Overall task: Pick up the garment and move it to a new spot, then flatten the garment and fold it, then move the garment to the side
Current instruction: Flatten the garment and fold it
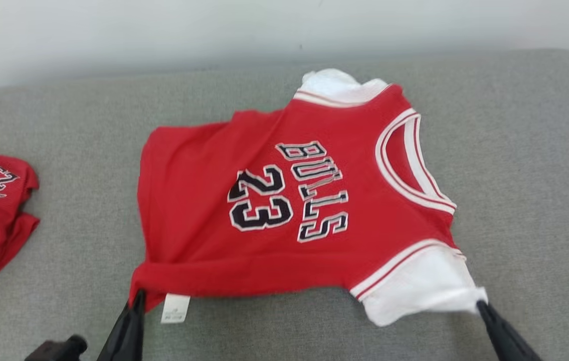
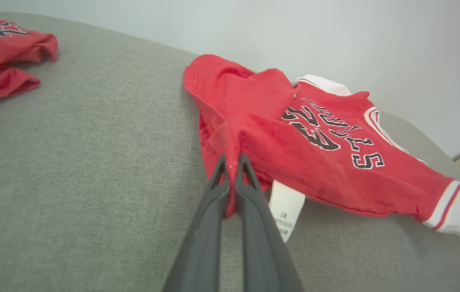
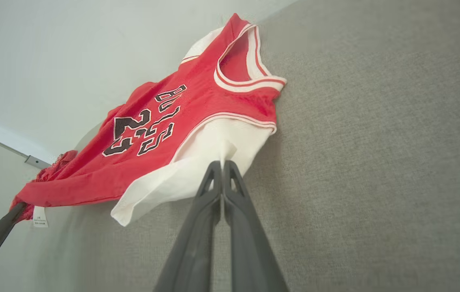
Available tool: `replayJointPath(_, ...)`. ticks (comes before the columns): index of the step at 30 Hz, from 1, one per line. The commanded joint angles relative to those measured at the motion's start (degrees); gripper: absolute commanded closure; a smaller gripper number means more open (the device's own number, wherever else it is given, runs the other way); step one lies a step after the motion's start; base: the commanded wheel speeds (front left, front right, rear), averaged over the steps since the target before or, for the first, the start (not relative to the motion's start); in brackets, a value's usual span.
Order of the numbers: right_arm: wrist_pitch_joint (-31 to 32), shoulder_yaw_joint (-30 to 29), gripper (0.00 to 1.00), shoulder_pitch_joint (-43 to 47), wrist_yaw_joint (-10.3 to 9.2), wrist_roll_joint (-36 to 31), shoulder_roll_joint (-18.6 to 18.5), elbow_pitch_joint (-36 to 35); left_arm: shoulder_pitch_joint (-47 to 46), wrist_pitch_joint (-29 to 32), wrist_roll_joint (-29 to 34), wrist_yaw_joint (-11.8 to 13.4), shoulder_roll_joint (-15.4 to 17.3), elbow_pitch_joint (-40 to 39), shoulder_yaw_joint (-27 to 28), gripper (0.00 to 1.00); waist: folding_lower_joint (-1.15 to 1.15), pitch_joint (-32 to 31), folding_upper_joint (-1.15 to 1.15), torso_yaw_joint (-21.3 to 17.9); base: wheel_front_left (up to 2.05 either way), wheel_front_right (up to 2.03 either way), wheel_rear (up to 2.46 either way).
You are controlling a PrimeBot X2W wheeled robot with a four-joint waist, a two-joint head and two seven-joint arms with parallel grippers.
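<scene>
Two corners of the jersey (image 1: 284,200) are pinched — left jaws on the red hem corner (image 1: 150,285), right jaws on the white sleeve (image 1: 414,291) — while it lies on the grey cushion (image 1: 540,150). I'd draw apart evenly and low to flatten it.

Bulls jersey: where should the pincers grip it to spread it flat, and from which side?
From the robot's side, grip the jersey at its two near corners: the red hem corner by the care label and the near white sleeve. Both lie nearest; pulling apart should smooth the bunched hem. The left pincer and right pincer are shut there.
</scene>
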Motion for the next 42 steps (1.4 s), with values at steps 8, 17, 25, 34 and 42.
replayJointPath(8,8.1,-1.3,1.00,7.5,0.00,1.9,2.6,-3.2,6.6,0.5,-1.1,1.5,1.4,-1.5,1.2,1.00,0.02,-4.0,0.01,-1.0,0.00,0.00,0.00)
replayJointPath(17,15.4,-5.6,1.00,13.3,0.00,-0.3,6.5,-6.4,11.6,2.3,-1.1,2.9,3.1,-4.0,1.1,1.00,0.02,-5.3,0.01,-2.2,0.00,0.00,0.00)
replayJointPath(25,18.1,-8.8,1.00,12.6,0.00,-2.6,9.4,-8.0,11.8,3.6,-0.9,3.5,3.7,-5.4,0.7,1.00,0.02,-5.3,0.01,-2.1,0.00,0.00,0.00)
replayJointPath(34,16.1,-12.3,1.00,5.5,0.00,-6.9,10.6,-8.0,9.4,6.9,-0.7,4.9,3.5,-8.9,-0.3,1.00,0.02,-3.4,0.01,-1.3,0.00,0.00,0.00)
replayJointPath(42,18.0,-8.7,1.00,-5.5,0.00,-9.5,7.2,-3.8,4.9,10.7,-1.4,5.6,3.5,-8.9,-0.8,1.00,0.02,-1.4,0.01,-0.3,0.00,0.00,0.00)
